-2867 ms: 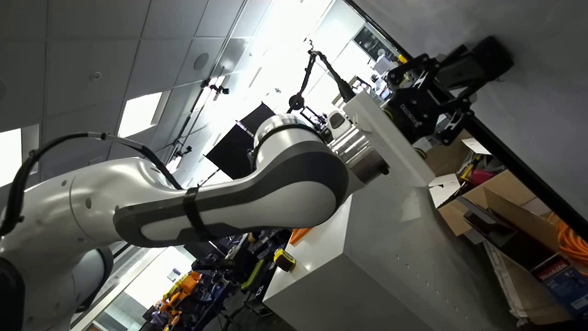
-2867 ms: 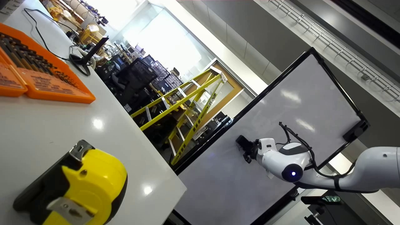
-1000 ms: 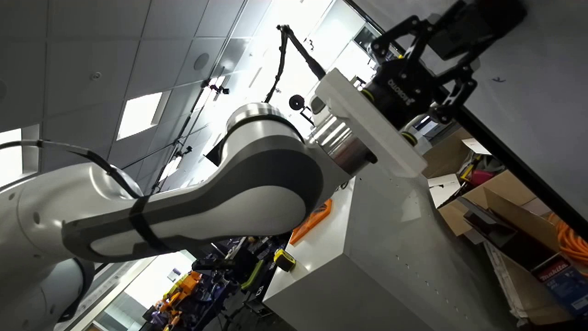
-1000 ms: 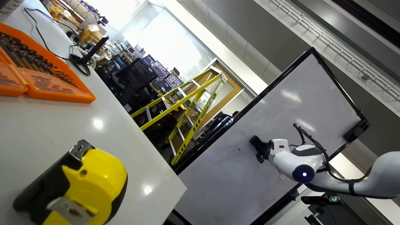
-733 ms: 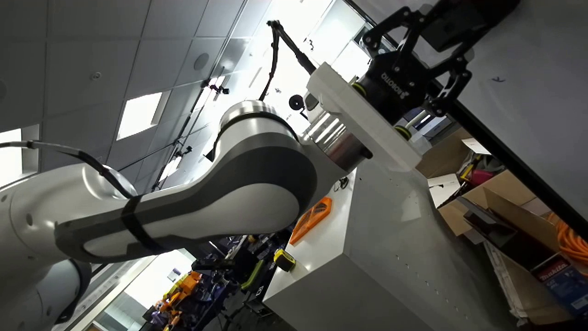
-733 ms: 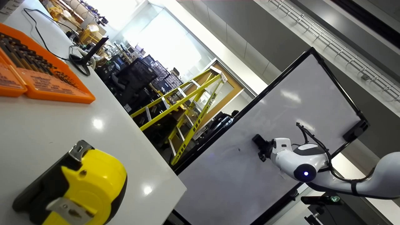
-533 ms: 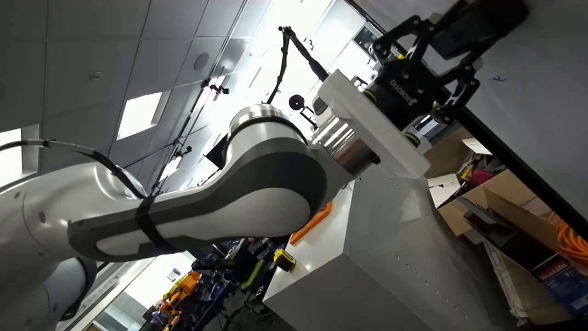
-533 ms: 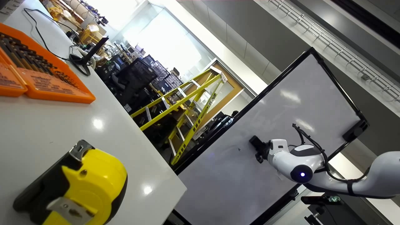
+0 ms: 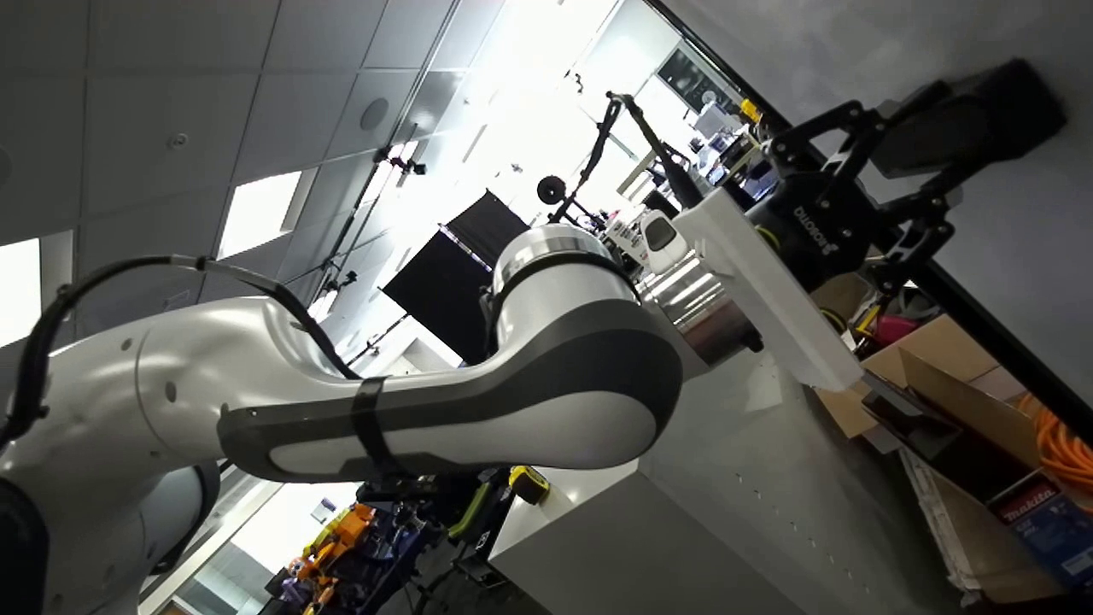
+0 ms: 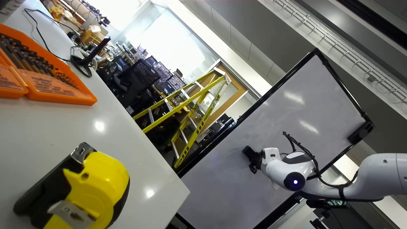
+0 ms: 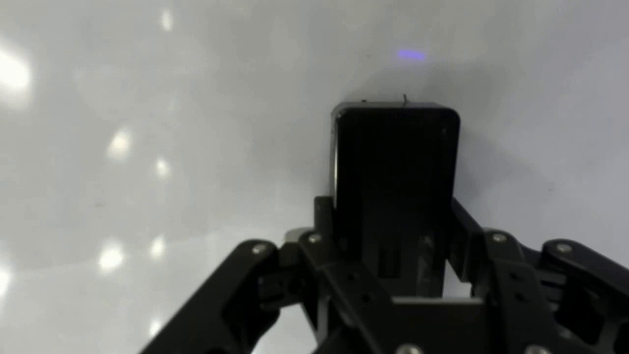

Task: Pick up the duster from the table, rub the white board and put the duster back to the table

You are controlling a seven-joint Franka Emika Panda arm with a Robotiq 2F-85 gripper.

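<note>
I've got the black duster (image 11: 397, 152) clamped in the hand (image 11: 393, 216) at the whiteboard (image 11: 206, 118), free end toward 12 o'clock in wrist view, contact unclear.

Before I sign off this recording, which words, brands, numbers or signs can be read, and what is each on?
"ROBOTIQ": printed on the hand.
"makita": on the blue box in an exterior view.
Too small: the finer print on that box.
Too blurred: print on the orange drill-bit case.
Too blurred: markings on the yellow ladder.
Illegible: a short dark stroke on the white board, by the duster.
No number can be read.
</note>
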